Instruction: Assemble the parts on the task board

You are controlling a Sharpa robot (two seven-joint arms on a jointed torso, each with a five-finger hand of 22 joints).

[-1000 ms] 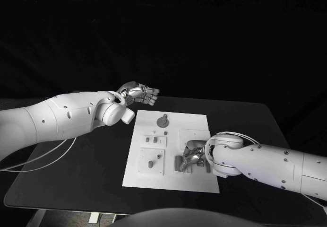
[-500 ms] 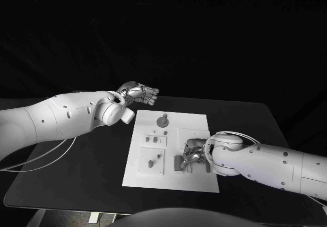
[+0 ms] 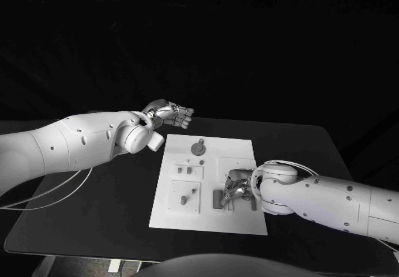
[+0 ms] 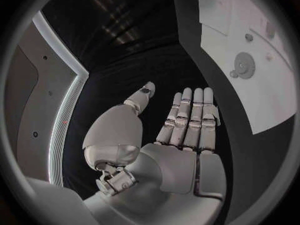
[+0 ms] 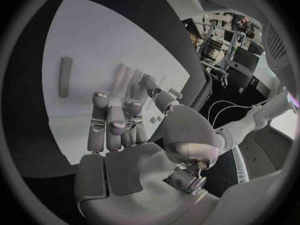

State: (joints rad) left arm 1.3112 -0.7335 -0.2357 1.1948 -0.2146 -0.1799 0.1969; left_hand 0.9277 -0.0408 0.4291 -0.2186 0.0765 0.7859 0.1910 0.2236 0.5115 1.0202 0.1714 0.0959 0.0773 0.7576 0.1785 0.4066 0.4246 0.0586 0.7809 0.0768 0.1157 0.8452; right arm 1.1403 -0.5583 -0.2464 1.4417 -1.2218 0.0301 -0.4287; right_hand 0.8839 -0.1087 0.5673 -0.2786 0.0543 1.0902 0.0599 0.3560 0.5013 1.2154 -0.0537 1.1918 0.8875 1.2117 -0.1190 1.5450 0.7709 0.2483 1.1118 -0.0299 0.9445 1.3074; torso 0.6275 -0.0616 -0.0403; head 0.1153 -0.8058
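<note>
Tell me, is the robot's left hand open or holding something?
Open. The left hand holds nothing; its fingers lie straight, above the table.

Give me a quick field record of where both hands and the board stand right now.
task board: white plate in the middle of the black table
left hand: off the board beyond its far left corner, fingers straight, holding nothing
right hand: over the board's right side, fingers curled down among the parts; grasp unclear
round part: lies near the far edge, untouched
</note>
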